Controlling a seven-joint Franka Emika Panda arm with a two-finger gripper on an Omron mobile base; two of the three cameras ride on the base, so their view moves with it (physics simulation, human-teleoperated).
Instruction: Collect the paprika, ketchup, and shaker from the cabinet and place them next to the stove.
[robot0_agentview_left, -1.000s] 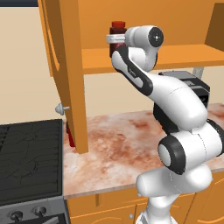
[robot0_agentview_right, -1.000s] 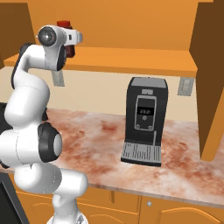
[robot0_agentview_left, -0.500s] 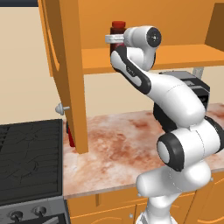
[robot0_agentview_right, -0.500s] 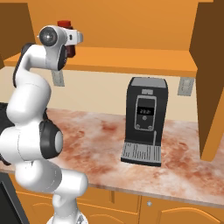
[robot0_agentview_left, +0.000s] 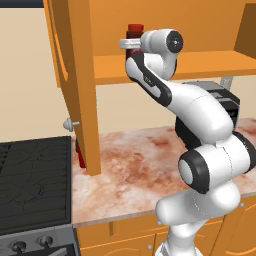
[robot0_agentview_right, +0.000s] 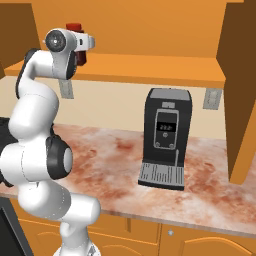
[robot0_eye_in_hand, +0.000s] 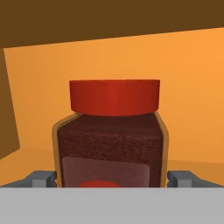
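Cabinet (robot0_agentview_left: 165, 67) inspected first: its tall door panel hangs swung out over the counter (robot0_agentview_left: 145, 175), and its shelf carries the item I am reaching for. Stove (robot0_agentview_left: 32, 185) sits at the left end of the counter, grates bare, knobs along its grey front. A black coffee machine (robot0_agentview_right: 165, 137) stands on the counter to the right, well apart from my work. Beside the stove, low behind the door's edge, a slim red object (robot0_agentview_left: 80, 155) stands on the counter; I judge it to be the ketchup, already delivered, though the door covers most of it. The paprika (robot0_eye_in_hand: 111, 140) stands upright on the shelf, red cap up, directly in front of my hand. My gripper (robot0_eye_in_hand: 111, 177) is spread wide, one finger (robot0_eye_in_hand: 43, 178) on each side of the jar, just beside its walls; I cannot confirm contact and nothing is pinched yet. The shaker I cannot locate from these views. Assessment: one item apparently placed, the paprika about to be grasped, then carried to the stove; the shaker remains.
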